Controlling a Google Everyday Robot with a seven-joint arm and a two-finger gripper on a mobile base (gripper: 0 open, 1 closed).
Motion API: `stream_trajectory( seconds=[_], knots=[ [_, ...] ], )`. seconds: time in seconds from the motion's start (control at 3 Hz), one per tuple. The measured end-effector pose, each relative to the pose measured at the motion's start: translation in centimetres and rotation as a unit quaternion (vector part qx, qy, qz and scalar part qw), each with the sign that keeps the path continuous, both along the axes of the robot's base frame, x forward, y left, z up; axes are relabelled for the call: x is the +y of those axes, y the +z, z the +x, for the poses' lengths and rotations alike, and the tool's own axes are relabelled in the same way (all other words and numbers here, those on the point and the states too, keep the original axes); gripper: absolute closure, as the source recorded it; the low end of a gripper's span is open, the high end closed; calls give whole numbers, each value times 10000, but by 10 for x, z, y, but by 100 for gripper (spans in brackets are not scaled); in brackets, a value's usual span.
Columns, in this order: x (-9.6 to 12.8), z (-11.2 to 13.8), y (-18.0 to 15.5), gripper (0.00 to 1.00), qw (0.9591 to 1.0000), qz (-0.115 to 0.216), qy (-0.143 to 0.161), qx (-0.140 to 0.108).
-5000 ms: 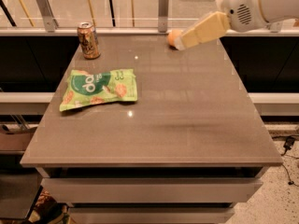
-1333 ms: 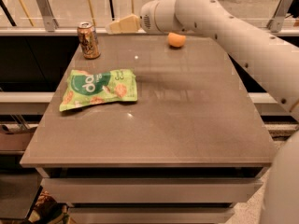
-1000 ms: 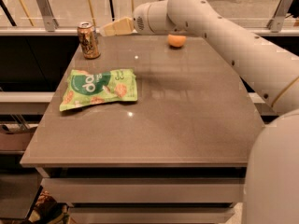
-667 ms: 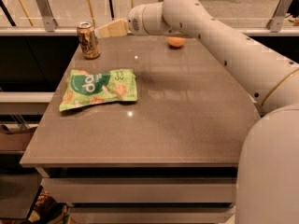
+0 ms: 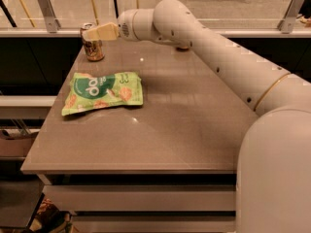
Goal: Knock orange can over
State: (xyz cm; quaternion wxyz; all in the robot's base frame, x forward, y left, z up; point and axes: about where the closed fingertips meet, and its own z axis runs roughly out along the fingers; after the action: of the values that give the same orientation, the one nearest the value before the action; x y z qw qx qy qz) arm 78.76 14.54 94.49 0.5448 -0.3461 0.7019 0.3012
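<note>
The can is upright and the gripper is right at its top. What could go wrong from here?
1. The gripper sits level with the top rim of the orange can, so a sweep might skim over it or only slide it along.
2. The orange can stands close to the far left corner of the table; a hard push could send it off the edge.

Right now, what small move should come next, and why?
Probably a short sideways push against the can: the end effector is at the upper part of the orange can, which stands upright, so a nudge up there should tip it.
</note>
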Motion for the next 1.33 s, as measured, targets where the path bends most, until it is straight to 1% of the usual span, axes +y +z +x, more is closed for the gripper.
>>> stream_trajectory(
  seconds=[0.33,0.67,1.0,1.33],
  knots=[
    [17,4,-3,0,10000,98,10,-12],
    [31,6,-11,0,10000,-36,-77,31],
    [38,19,-32,0,9989,-372,-240,160],
    [40,26,-39,0,9989,-381,-212,161]
  ],
)
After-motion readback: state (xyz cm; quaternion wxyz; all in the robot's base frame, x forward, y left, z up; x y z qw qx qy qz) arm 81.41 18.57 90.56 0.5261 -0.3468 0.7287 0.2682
